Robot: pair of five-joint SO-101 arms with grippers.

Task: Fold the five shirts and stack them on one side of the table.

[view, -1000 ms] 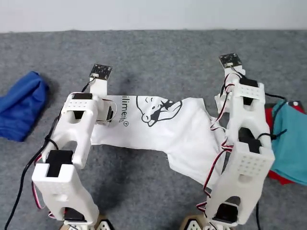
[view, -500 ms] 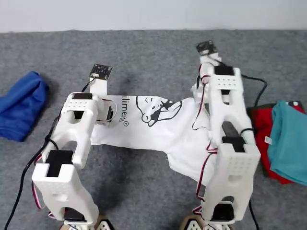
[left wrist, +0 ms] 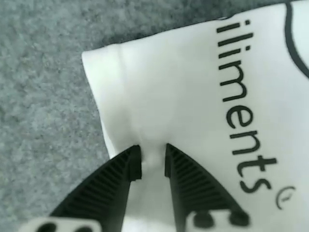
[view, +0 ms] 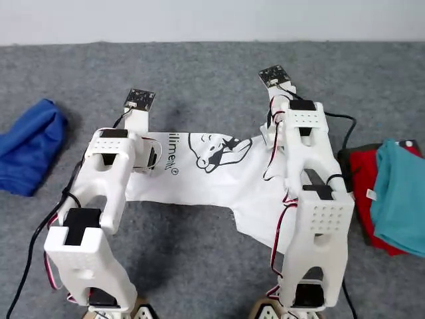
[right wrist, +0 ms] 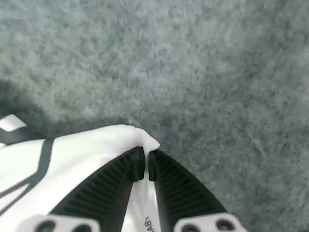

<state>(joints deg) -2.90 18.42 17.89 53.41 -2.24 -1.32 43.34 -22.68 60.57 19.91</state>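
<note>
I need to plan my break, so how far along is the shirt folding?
Seemingly done: a teal shirt lies on a red shirt on the right. In hand: the white shirt, spread out, pinched by the left gripper and the right gripper. Left to do: the blue shirt, bunched on the left.

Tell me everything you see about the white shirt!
The white shirt is soft cloth with a black cartoon drawing and black letters. It lies spread and rumpled across the grey table, under the two arms. The left gripper pinches one folded edge, and the right gripper pinches a corner at the other end.
</note>
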